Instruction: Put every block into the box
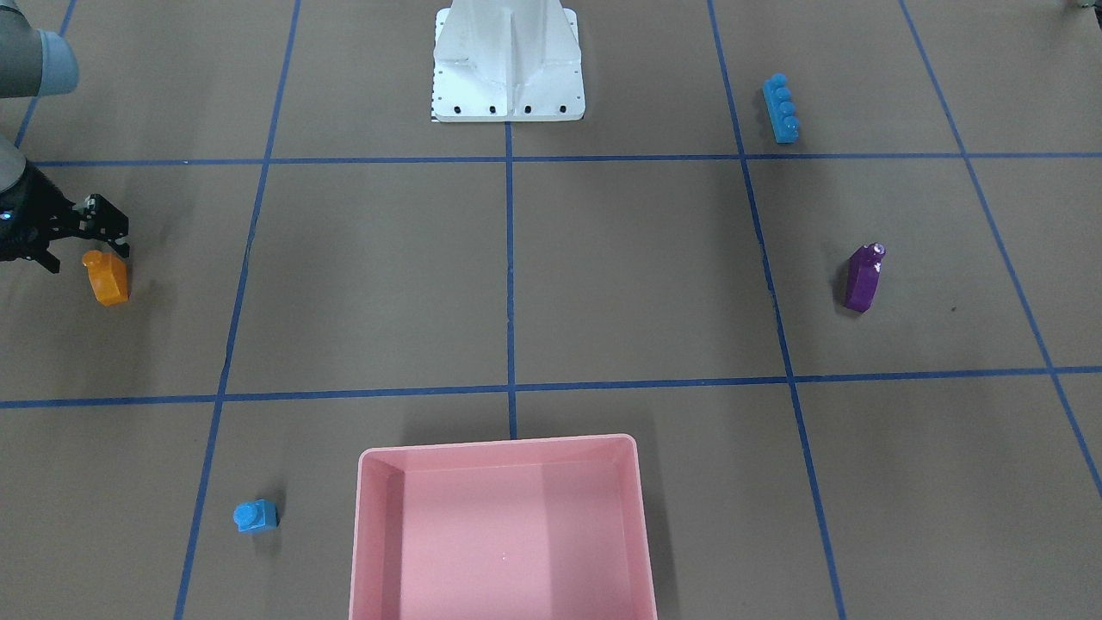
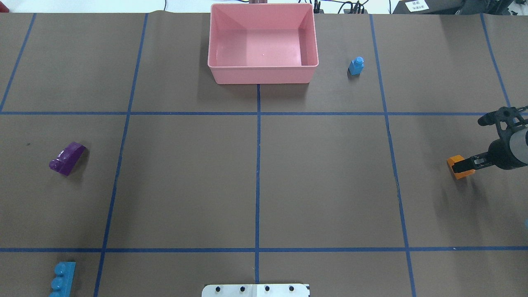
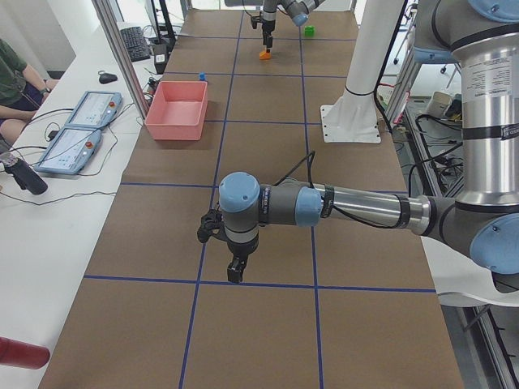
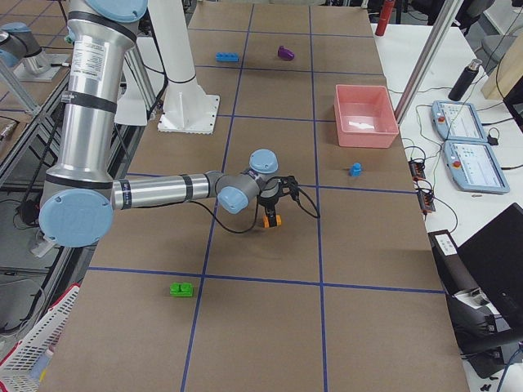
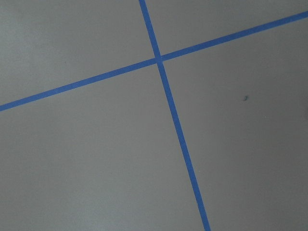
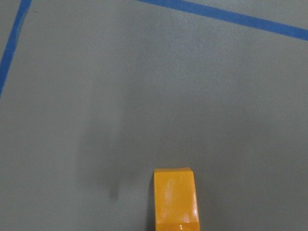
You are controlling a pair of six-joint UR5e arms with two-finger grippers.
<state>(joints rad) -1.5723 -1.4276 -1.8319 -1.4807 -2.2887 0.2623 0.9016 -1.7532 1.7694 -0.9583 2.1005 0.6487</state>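
Observation:
The pink box (image 2: pixel 264 76) stands empty at the table's far middle edge. Out on the right, my right gripper (image 2: pixel 470 163) is open, its fingers either side of the orange block (image 2: pixel 458 173); the same block (image 6: pixel 175 199) sits low in the right wrist view. The small blue block (image 2: pixel 356 66) lies right of the box. The purple block (image 2: pixel 67 159) and the long blue block (image 2: pixel 62 280) lie on the left. The green block (image 4: pixel 181 288) is further right than the orange one. My left gripper (image 3: pixel 235 271) hangs over bare table; I cannot tell its state.
The white robot base (image 2: pixel 255 290) stands at the near middle edge. Blue tape lines grid the brown table. A side bench holds two tablets (image 3: pixel 81 126), with a person (image 3: pixel 12 81) seated at it.

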